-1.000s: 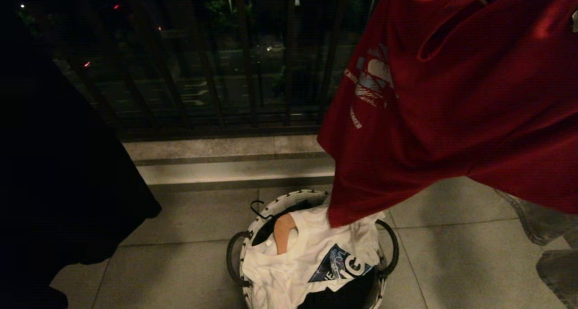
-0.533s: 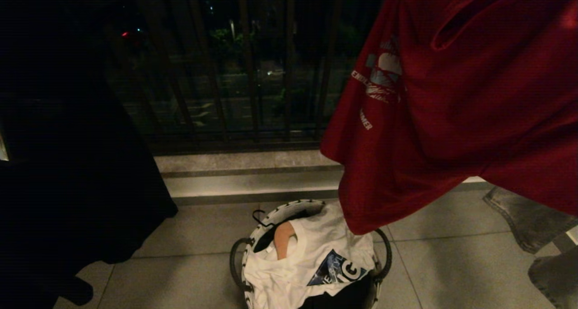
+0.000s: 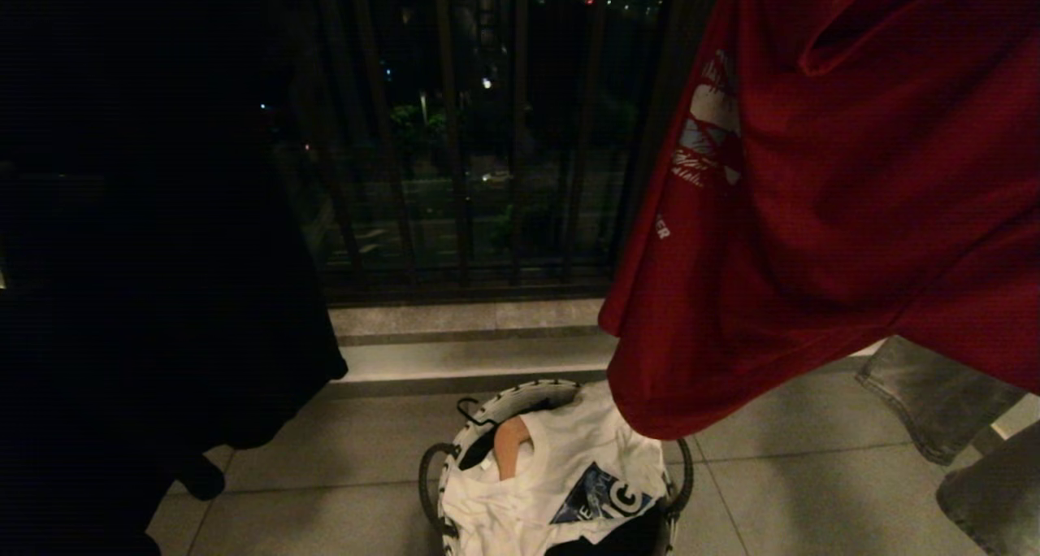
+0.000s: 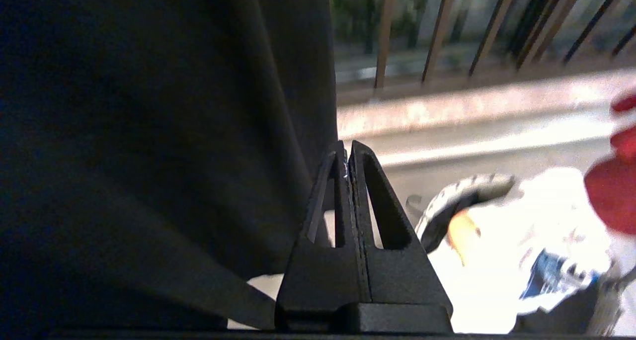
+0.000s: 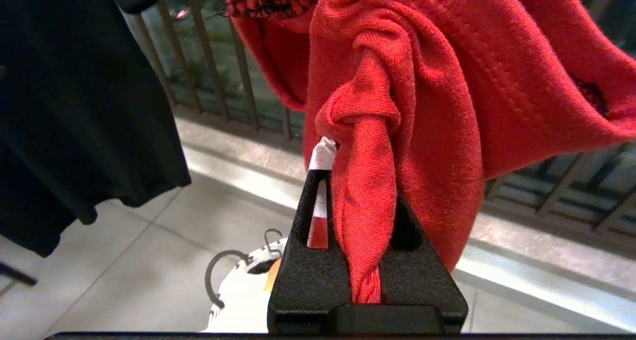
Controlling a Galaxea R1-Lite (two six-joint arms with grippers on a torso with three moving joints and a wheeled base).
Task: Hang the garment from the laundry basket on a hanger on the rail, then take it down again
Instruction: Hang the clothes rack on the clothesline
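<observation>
- Over the last second the head view has tilted upward: the laundry basket (image 3: 552, 475) now sits lower, at the bottom centre of the frame, and more of the balcony railing (image 3: 487, 133) shows. This is the camera rising, not the things moving.
- The red T-shirt (image 3: 829, 198) fills the upper right of the head view, hanging clear above the basket, and it is being held roughly still.
- The right wrist view shows what the head view hides: the right gripper (image 5: 365, 196), its fingers clamped on a bunched fold of the red shirt beside a white label (image 5: 322, 161).
- The left wrist view shows the left gripper (image 4: 348, 153), fingers pressed together and empty, next to a hanging black T-shirt (image 4: 149, 131).
- A hanger is visible in the basket.
</observation>
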